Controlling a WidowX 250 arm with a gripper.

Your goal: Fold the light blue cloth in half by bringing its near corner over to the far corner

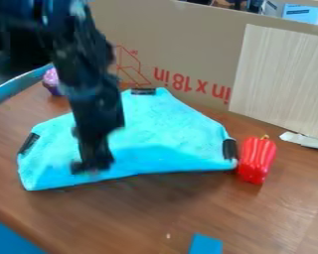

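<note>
The black gripper point(92, 166) hangs down over the lower left part of a bright blue cloth point(168, 124), close to its front edge. I cannot tell whether it touches the fabric. The cloth lies partly folded, with black patches at its left corner, top corner and right corner. A red bell pepper toy point(257, 159) stands against the cloth's right corner. Behind the arm, at the upper left, sits a purple object point(52, 82), partly hidden by the arm.
A cardboard panel point(188, 34) with red print stands along the back of the brown table point(255, 213), with a pale wood-grained sheet point(275, 79) on it. A white strip point(304, 141) lies at the right. Blue tape point(206, 244) marks the front edge.
</note>
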